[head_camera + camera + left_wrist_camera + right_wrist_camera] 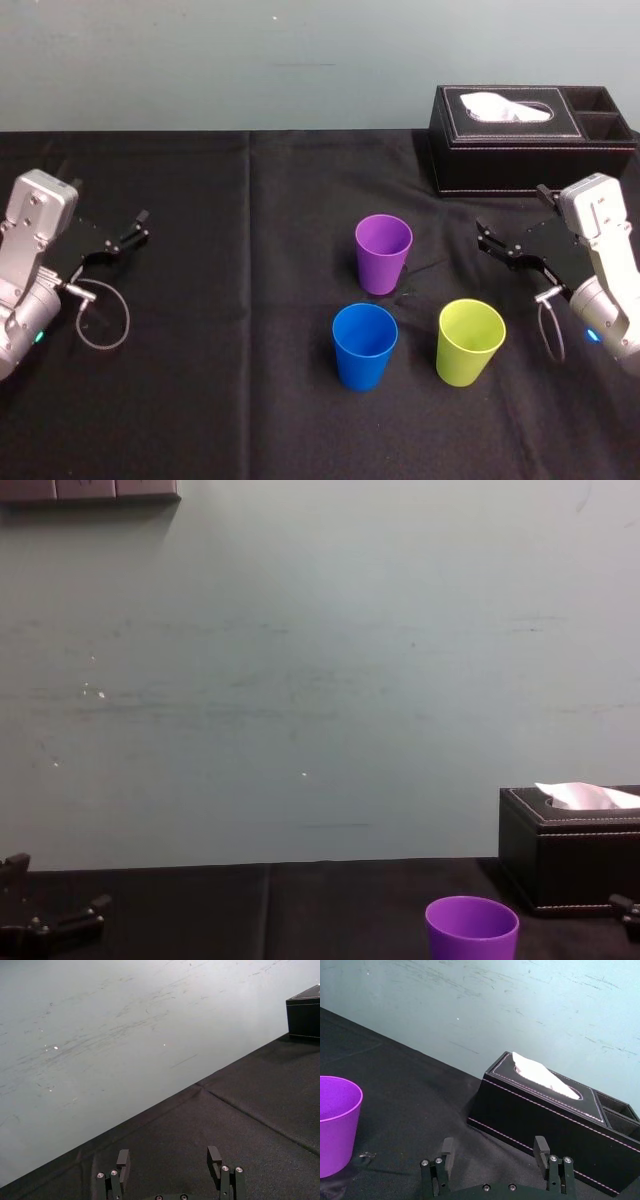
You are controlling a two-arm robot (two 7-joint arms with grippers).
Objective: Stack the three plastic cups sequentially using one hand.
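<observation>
Nearest the robot, the blue cup [364, 345] and the yellow-green cup [470, 341] are seen upright, mouths up, side by side on the black worktop [220, 400] with a gap between them. The purple cup [383, 253] is set just behind the blue one, also upright, and nothing is nested yet.

Out to the right of the cups, level with the purple one, the right gripper [493, 1142] is held spread wide with nothing between its fingers. The left gripper [168, 1152] is parked well apart on the left, likewise spread and empty.

Several failures are judged likely from this layout:

- The cups look light and smooth, so a cup could be toppled or pushed if its rim is brushed by a finger during the approach.
- Because the three are grouped closely, a neighbour could be knocked while one is being grasped.
- If the thin tapered wall is pinched too hard, it could be deformed, or the cup squeezed upward out of the grip.
- If a lifted cup is lowered off centre, its base could be caught on the rim below and the lower cup overturned.

Farthest back, the tissue box [520, 140] is placed behind the right gripper, and it could be struck if the arm is swung rearward.
</observation>
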